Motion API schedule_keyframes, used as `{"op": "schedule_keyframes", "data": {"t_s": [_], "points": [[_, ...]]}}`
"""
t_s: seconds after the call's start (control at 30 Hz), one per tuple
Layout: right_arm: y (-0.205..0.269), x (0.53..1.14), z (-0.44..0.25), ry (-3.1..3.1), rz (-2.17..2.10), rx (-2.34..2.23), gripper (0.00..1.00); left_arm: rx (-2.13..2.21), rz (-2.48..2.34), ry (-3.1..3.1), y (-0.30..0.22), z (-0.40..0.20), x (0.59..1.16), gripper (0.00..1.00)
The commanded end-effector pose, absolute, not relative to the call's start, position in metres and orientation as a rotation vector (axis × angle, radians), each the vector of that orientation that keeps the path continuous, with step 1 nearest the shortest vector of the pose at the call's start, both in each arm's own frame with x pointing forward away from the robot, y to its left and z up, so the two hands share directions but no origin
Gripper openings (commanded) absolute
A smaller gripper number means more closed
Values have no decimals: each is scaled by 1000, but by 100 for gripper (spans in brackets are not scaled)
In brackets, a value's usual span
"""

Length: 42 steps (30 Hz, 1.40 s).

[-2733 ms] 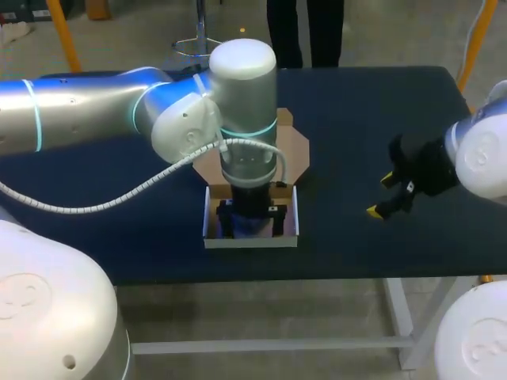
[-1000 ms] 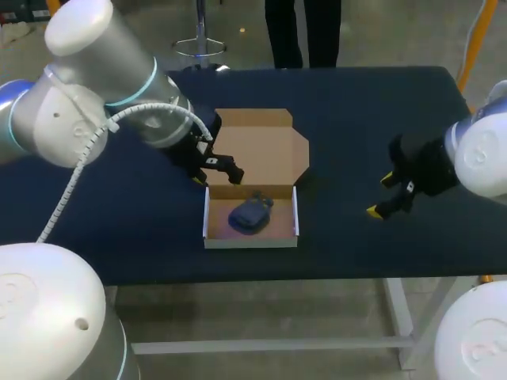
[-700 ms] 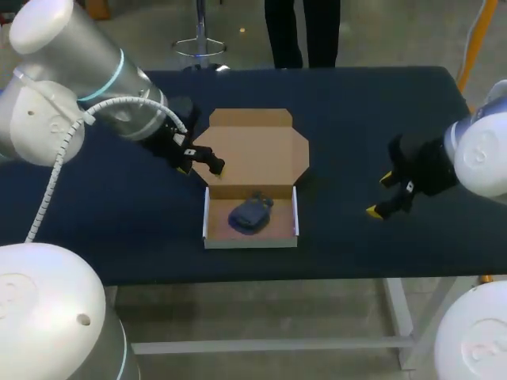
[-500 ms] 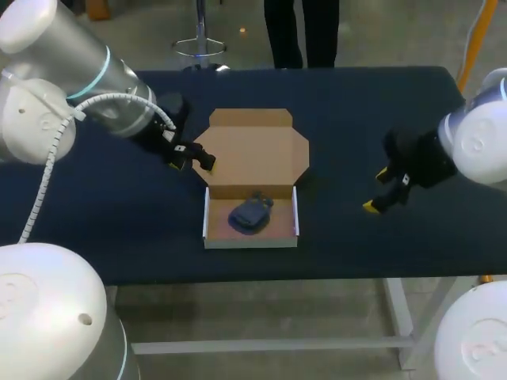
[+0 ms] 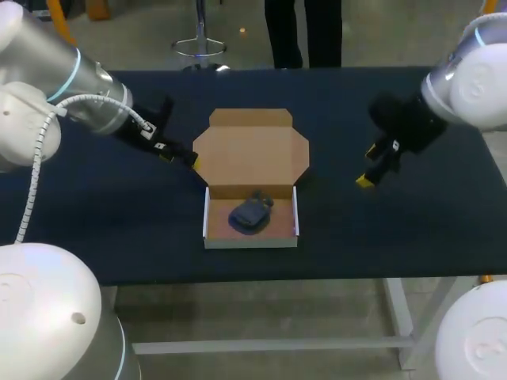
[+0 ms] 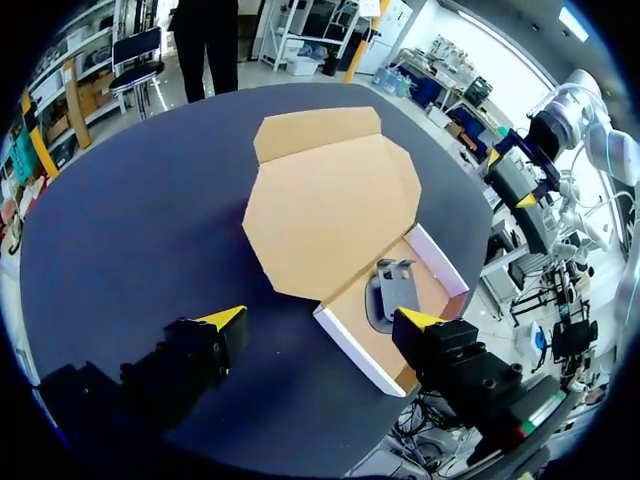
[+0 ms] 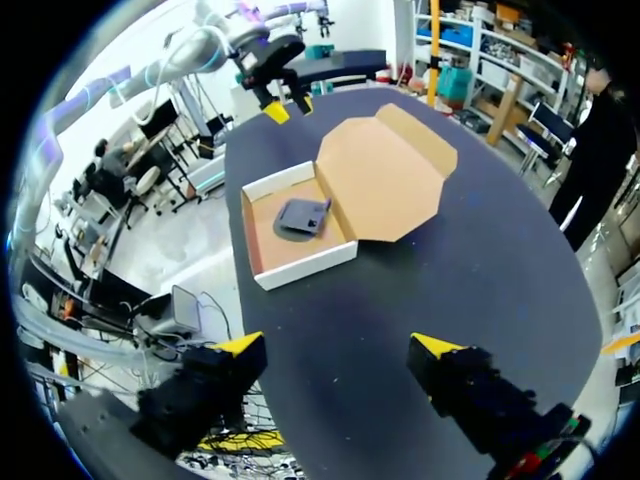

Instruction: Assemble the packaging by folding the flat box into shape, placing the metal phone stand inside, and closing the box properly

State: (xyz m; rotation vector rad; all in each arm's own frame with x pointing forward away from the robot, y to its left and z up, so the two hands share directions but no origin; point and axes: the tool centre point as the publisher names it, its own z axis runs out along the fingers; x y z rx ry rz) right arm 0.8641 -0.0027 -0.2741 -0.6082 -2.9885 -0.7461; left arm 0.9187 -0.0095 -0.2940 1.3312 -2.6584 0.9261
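The white box tray (image 5: 207, 215) stands folded near the table's front, its brown lid (image 5: 251, 150) lying open and flat behind it. The dark metal phone stand (image 5: 250, 212) lies inside the tray. My left gripper (image 5: 179, 156) hovers open and empty just left of the lid's corner. From the left wrist, the lid (image 6: 330, 205), tray (image 6: 350, 345) and stand (image 6: 392, 295) lie ahead of the open left gripper (image 6: 320, 318). My right gripper (image 5: 367, 166) hangs open and empty well right of the box. Ahead of the right gripper (image 7: 338, 345) lie the tray (image 7: 300, 265) and stand (image 7: 302, 215).
The dark blue table (image 5: 356, 95) holds only the box. There is bare cloth on both sides of the box and behind the lid. The table's front edge runs close below the tray.
My left arm has drawn back from over the lid to the left, past the lid's corner. My right arm has risen toward the back and shifted slightly left. The box and stand stay put.
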Motion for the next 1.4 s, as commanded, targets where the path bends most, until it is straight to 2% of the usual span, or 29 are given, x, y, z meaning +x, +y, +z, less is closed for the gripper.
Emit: {"op": "schedule_keyframes", "data": {"t_s": [0.03, 0.67, 1.4], "points": [[3, 871, -262, -2963, -679, -575, 100, 1271, 946, -2658, -3, -297, 928, 100], [20, 899, -229, -3038, -453, -453, 100, 1289, 955, -2641, -2, -297, 932, 100], [46, 920, -216, -3072, -367, -335, 100, 858, 1216, -2517, 12, -325, 984, 100]]}}
